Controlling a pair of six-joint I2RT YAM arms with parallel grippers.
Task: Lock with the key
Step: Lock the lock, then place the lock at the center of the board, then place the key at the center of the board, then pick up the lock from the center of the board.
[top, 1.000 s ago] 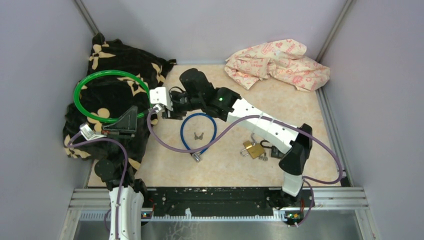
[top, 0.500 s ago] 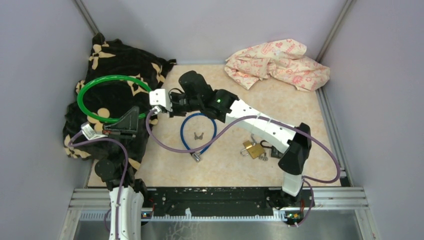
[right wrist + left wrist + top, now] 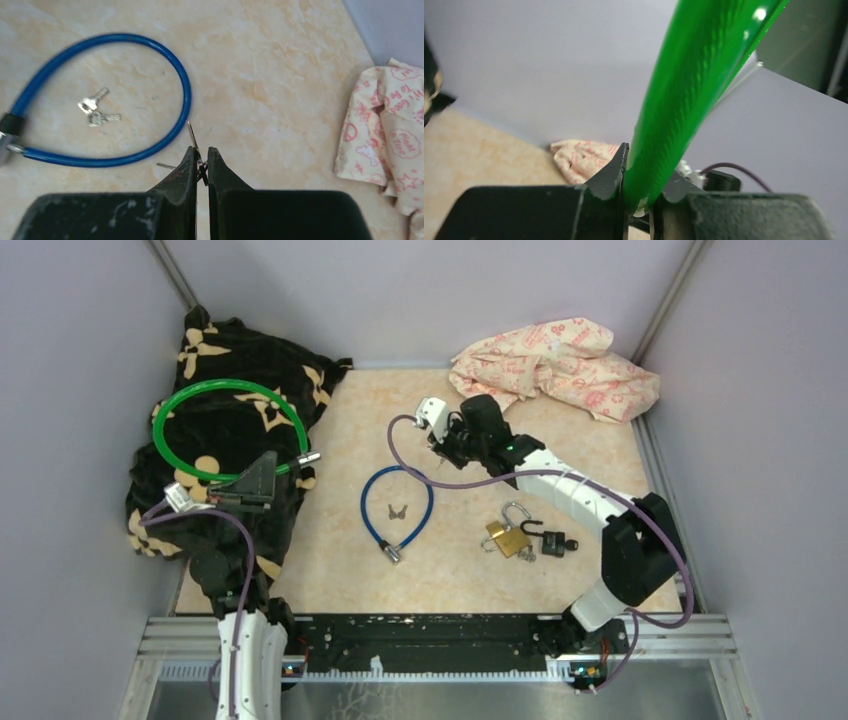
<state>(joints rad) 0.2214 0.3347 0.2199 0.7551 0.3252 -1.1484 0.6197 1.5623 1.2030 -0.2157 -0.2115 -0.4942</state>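
A green cable lock (image 3: 225, 430) lies looped over the black cloth, its metal end (image 3: 310, 455) pointing right. My left gripper (image 3: 266, 468) is shut on the green cable (image 3: 694, 75), which rises from between the fingers of that gripper (image 3: 644, 175). My right gripper (image 3: 441, 448) hangs over the middle of the table, apart from the green lock. In the right wrist view this gripper (image 3: 200, 150) is shut on a thin silver key (image 3: 192, 136), whose blade sticks out past the tips.
A blue cable lock (image 3: 396, 508) lies mid-table with a pair of keys (image 3: 398, 511) inside its loop. A brass padlock (image 3: 508, 538) and a small black padlock (image 3: 557, 540) sit to the right. A black floral cloth (image 3: 235, 365) covers the left, a pink printed cloth (image 3: 555, 365) the back right.
My right gripper closed at the green lock's metal end, then drew back to the right over the table's middle with the key. The left gripper kept its hold; the green loop shifted slightly.
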